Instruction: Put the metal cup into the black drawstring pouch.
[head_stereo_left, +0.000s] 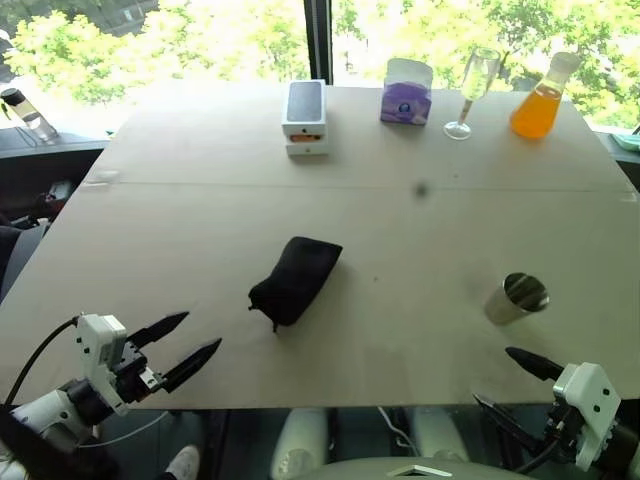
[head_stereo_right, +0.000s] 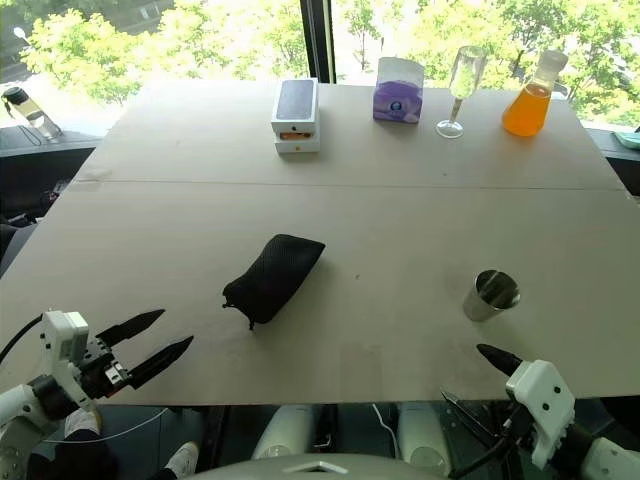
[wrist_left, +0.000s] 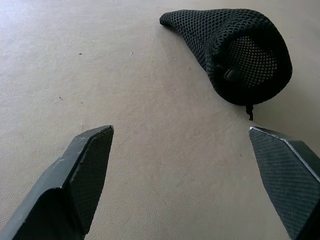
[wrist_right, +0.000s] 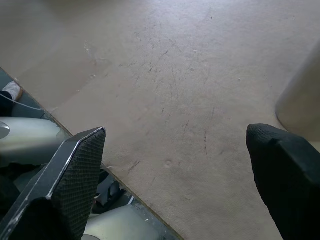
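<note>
On the bench (head_stereo_left: 400, 330) seen from the head, the metal cup (head_stereo_left: 516, 298) stands near our released right gripper (head_stereo_left: 508, 385), nothing grasped yet; the left wrist view shows the black drawstring pouch (wrist_left: 235, 50) mouth facing our released left gripper (wrist_left: 182, 165), so next we reach for the cup

Lab-like room, test table (head_stereo_left: 200, 200), window (head_stereo_left: 200, 40)

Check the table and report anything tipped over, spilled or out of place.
Nothing is tipped over: the metal cup stands upright near the right gripper, mouth facing up. Nothing has spilled. The black drawstring pouch lies flat mid-table.
</note>
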